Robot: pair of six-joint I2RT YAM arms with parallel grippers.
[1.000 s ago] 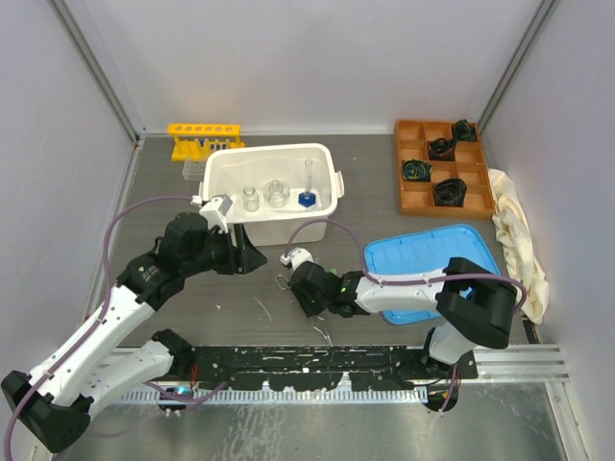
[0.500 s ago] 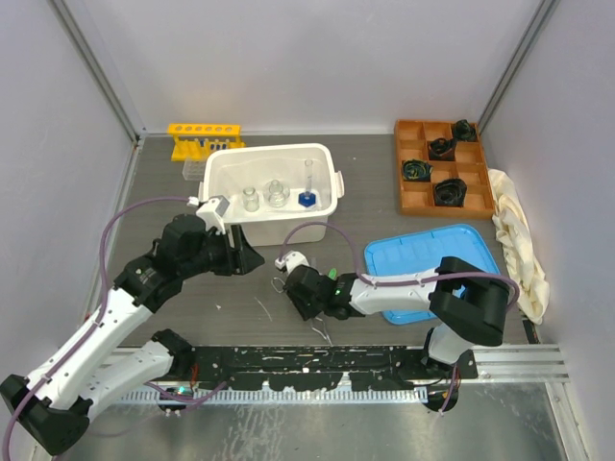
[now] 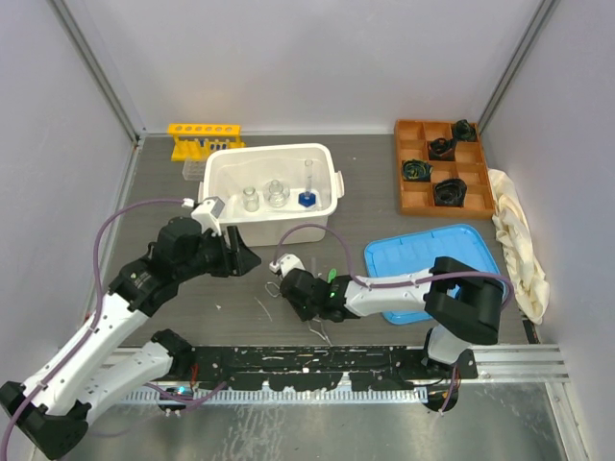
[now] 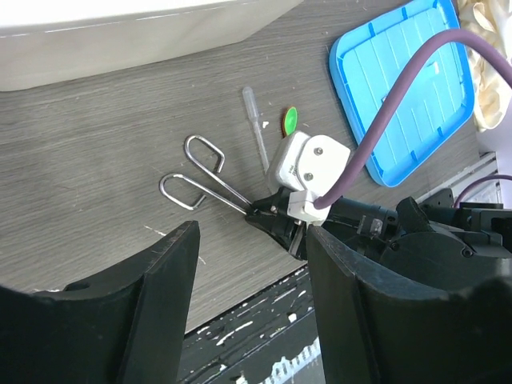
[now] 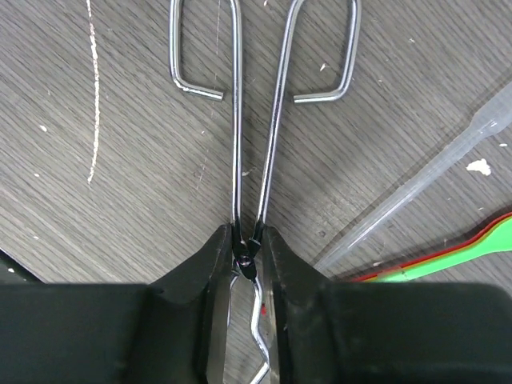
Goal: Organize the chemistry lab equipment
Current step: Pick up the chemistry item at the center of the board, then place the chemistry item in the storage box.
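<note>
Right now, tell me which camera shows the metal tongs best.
Right wrist: the metal tongs fill the frame, wire arms and looped handles sharp, pinched by the jaws of the right gripper. Left wrist shows them smaller, tips hidden. Top view barely shows them.

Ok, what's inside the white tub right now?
Two small clear flasks and the blue-based cylinder stand in the white tub. Its near wall hides the floor strip just behind it.
</note>
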